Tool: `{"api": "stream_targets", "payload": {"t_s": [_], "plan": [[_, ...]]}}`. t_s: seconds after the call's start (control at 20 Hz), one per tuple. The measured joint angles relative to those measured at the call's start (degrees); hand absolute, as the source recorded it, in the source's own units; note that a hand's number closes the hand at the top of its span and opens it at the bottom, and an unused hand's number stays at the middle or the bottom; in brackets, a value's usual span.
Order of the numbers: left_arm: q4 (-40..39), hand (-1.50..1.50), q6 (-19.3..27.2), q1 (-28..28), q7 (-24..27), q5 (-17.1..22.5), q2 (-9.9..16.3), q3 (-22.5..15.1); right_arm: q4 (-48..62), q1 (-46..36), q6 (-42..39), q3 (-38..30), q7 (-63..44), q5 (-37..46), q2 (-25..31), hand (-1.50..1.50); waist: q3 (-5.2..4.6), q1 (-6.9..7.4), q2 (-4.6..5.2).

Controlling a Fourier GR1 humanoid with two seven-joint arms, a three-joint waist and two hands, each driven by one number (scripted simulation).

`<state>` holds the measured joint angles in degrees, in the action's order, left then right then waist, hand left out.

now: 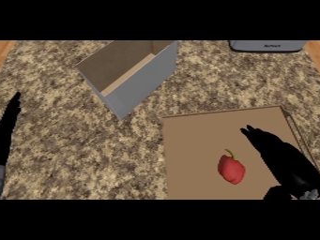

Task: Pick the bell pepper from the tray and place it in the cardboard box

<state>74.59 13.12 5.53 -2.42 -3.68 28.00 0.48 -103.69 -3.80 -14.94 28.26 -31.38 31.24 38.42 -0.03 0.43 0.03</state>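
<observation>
Right hand [287,161] lies with straight, spread fingers just beside the bell pepper [232,169] on the tray [190,140]. Closing from the side could roll the pepper away, I think.

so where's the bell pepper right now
The bell pepper lies on the brown tray at the head view's lower right, just left of the right hand.

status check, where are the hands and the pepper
Right hand open over the tray, beside the bell pepper, not gripping. Left hand open, resting at left edge. Cardboard box open, path unobstructed.
</observation>
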Motion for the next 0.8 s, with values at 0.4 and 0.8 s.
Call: {"api": "stream_targets", "payload": {"t_s": [0.4, 0.8], "plan": [[0.7, 0.0, -2.4, -0.1, -0.9, -2.3, -1.5, 2.9, 1.3, 0.4, -4.2, -1.6, 0.3, 5.7, -7.3, -1.5, 0.03, -0.36, -0.05], [1.1, 0.0, -3.2, -0.1, -0.9, -4.9, -3.8, 4.4, 0.2, 0.0, -8.4, -2.6, 2.5, 7.9, -12.9, -1.5, 0.03, -0.41, -0.05]]}}
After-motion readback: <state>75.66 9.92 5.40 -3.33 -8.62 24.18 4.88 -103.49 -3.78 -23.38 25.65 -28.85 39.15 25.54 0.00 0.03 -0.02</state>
